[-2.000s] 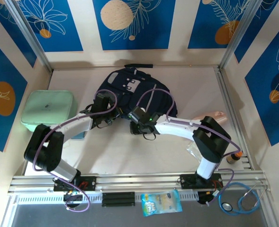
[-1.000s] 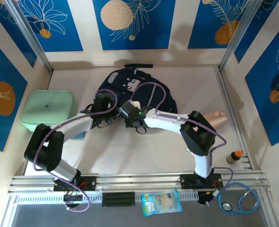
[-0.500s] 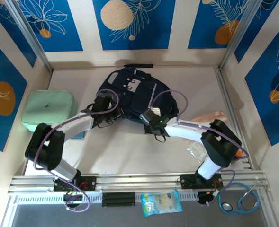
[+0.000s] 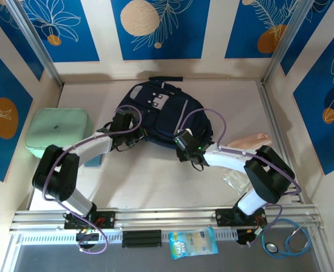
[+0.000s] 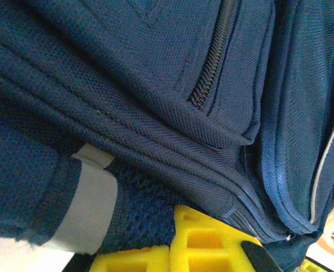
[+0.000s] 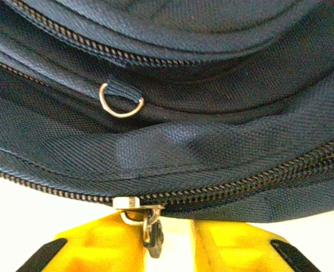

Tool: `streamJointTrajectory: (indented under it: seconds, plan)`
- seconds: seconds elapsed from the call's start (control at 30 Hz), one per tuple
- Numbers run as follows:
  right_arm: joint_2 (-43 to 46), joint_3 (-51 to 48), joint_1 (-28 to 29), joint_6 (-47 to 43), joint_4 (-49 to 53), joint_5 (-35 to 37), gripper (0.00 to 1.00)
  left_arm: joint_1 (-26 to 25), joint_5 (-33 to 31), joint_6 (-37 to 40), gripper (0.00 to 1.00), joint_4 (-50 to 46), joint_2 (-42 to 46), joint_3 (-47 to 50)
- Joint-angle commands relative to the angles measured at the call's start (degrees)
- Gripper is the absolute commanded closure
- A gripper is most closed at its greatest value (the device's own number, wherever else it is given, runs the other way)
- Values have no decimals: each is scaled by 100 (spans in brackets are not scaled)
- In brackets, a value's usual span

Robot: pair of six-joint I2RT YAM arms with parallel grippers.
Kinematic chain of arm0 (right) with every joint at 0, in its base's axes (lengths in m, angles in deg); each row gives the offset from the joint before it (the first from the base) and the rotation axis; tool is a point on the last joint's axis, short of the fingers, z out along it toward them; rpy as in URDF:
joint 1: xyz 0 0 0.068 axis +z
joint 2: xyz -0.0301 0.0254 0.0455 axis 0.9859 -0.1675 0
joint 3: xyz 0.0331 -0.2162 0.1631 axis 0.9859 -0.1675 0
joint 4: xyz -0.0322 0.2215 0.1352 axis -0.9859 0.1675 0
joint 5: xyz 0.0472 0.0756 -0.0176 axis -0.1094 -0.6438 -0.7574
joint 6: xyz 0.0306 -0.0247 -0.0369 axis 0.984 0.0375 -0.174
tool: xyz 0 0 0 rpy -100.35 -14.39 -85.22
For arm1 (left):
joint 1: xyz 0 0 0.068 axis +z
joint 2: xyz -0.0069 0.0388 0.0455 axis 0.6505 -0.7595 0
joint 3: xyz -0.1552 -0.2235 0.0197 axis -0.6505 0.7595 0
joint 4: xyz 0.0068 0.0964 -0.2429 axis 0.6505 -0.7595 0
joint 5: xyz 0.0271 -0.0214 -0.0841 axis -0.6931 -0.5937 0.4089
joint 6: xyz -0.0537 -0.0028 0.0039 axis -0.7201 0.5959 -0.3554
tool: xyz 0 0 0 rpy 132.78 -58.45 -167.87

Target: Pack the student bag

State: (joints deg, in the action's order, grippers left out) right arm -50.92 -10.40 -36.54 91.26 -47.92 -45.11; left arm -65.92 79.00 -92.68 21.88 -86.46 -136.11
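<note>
Your left claw (image 4: pixel 123 119): pinching shut on backpack (image 4: pixel 168 113) mesh edge.
Your right claw (image 6: pixel 175 229): sitting slightly open, zipper pull (image 6: pixel 150 228) hanging between.

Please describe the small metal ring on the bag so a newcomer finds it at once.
Start at the big dark navy student bag. On the edge by the right gripper, a silver D-shaped ring hangs from a fabric loop. Unlike the zipper slider below it, it rides on no zipper.
</note>
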Motion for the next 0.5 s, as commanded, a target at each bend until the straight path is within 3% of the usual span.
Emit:
streamJointTrajectory:
  seconds: [0.0, 0.47]
  plan:
    - [-22, -50, 29, -256, -356, 221, 75, 29, 170, 191, 100, 179, -36, -268]
    - [-163, 360, 128, 115, 36, 188, 69, 29, 170, 230, 100, 106, -69, -356]
